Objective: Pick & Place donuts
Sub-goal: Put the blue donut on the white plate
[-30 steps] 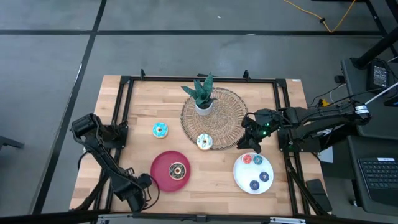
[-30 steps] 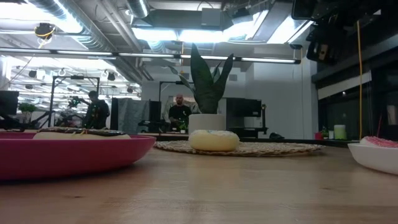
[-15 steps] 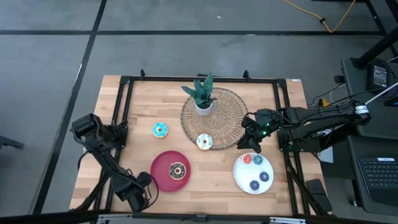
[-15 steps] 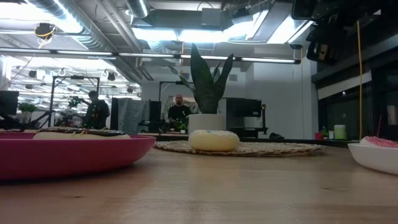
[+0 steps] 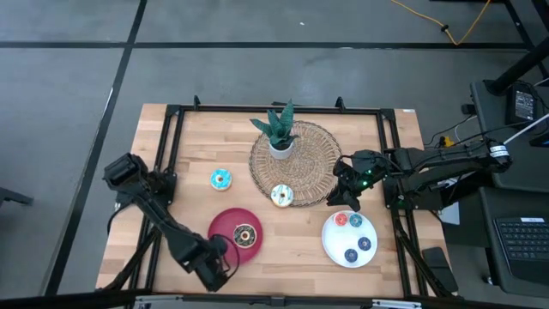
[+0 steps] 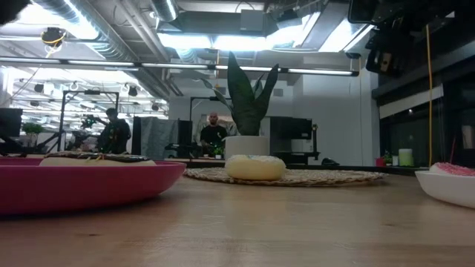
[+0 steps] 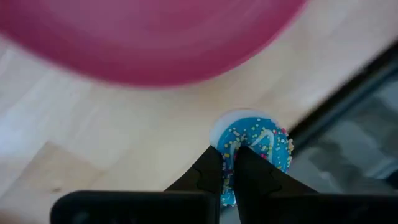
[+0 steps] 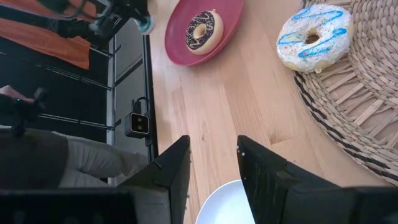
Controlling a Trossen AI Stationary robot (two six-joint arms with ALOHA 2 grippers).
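Overhead looks down; low level; both show red plate (image 5: 225,232).

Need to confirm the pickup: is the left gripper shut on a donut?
Yes. The left gripper is shut on a small blue sprinkled donut, pinching its ring.

- My right gripper (image 8: 212,163) hangs above bare wood, its fingers parted around nothing.
- I see the chocolate donut (image 8: 201,29) lying on the red plate (image 8: 229,25).
- The cream-white donut (image 8: 314,37) rests at the woven mat's (image 8: 367,93) edge.
- A white plate (image 8: 225,206) rim peeks between my fingers.
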